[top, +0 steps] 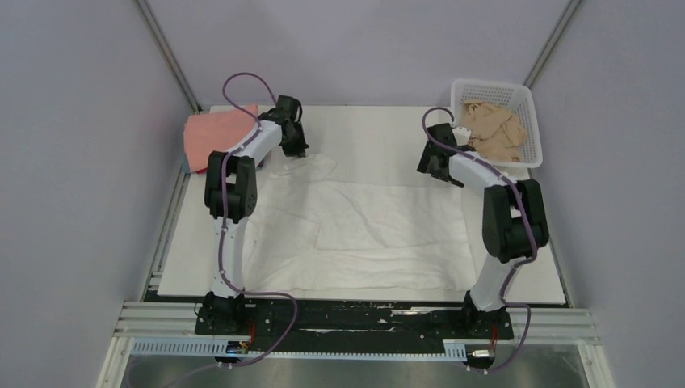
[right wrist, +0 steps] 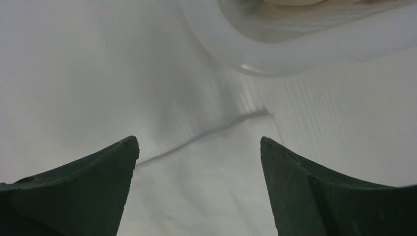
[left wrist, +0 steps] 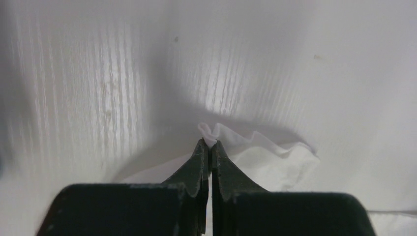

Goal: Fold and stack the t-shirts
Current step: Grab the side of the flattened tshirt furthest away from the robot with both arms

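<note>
left hand (left wrist: 209, 144) pinches only a thin frill of the white t-shirt (left wrist: 268, 158), which could slip; right hand (right wrist: 197, 141) gapes empty, so pulling might skew it.

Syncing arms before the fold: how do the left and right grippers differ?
The left gripper is shut, pinching a ruffled edge of the white t-shirt; the right gripper is open and empty. The left sits near the pink shirt, the right beside the basket. Both are at that shirt's far edge.
</note>
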